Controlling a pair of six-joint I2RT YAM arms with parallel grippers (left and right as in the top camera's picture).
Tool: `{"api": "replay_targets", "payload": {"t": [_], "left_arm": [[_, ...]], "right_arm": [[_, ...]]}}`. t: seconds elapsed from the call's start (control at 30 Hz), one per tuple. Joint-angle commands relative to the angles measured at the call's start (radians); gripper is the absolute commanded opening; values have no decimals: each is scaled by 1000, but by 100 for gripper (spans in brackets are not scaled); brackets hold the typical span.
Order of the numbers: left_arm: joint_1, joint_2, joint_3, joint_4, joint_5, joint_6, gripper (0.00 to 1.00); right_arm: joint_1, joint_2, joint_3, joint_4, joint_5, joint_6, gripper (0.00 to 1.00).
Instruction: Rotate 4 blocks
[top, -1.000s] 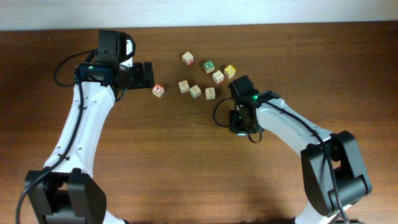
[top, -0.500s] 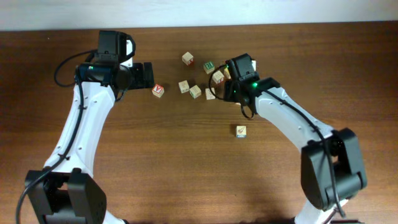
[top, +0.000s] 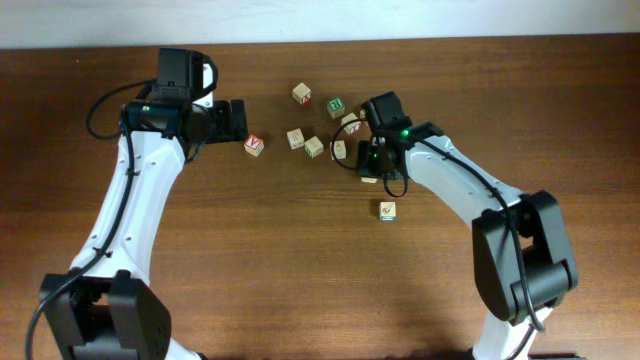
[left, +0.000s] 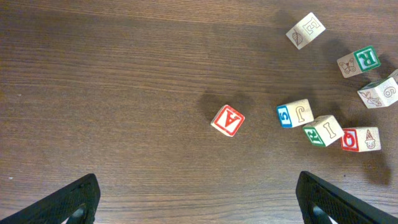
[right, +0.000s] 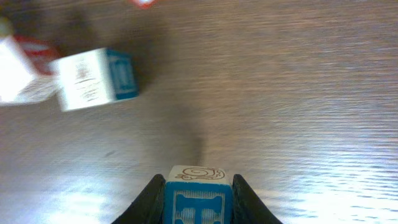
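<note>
The blue-faced block (right: 198, 198) is pinched squarely between the fingers of my right end effector (top: 372, 163), low over the table (right: 298, 93), in my judgement so it can be set down beside the lone block. One marked block (top: 387, 210) lies apart behind that end effector, and the other blocks (top: 314, 147) cluster ahead. My left end effector (left: 199, 205) hangs spread and holds nothing, with the red-faced cube (left: 227, 120) before it.

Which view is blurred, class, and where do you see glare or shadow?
Right wrist view: smeared; the loose blue-sided block is soft-edged, pale glare lies on the tabletop at lower left, the blue-faced block in the right hand looks sharper. Left wrist view: crisp; the red-faced cube casts a soft shadow. Overhead view: evenly lit, without glare.
</note>
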Motion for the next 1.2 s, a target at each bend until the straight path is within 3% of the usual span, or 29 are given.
{"api": "replay_targets", "payload": {"t": [0.0, 0.3, 0.33, 0.47, 0.53, 0.6, 0.67, 0.77, 0.83, 0.9, 1.0, 1.1, 1.17], "left_arm": [[-2, 6, 17, 0, -6, -13, 99], [-3, 6, 17, 0, -6, -13, 99], [-3, 6, 17, 0, -6, -13, 99], [-3, 6, 17, 0, -6, -13, 99], [-3, 6, 17, 0, -6, -13, 99], [-3, 6, 17, 0, -6, -13, 99], [-3, 6, 17, 0, -6, -13, 99], [-3, 6, 17, 0, -6, -13, 99], [-3, 6, 17, 0, -6, -13, 99], [-3, 6, 17, 0, -6, -13, 99], [-3, 6, 17, 0, -6, -13, 99], [-3, 6, 17, 0, -6, -13, 99], [-3, 6, 17, 0, -6, -13, 99]], "right_arm": [[45, -31, 16, -118, -116, -19, 25], [98, -29, -57, -206, 85, 46, 24], [98, -29, -57, -206, 85, 46, 34], [98, -29, -56, -190, 85, 44, 43], [96, -31, 80, -227, 89, -29, 45], [96, -29, 183, -70, 88, -38, 54], [97, 63, 182, 153, 117, -46, 54], [97, 216, 182, 225, 111, -124, 54], [97, 247, 182, 230, 111, -166, 52], [97, 253, 182, 229, 111, -166, 37], [97, 244, 188, 174, 92, -165, 27], [97, 163, 293, -138, -61, -53, 27], [104, 167, 273, -303, -70, 22, 22]]}}
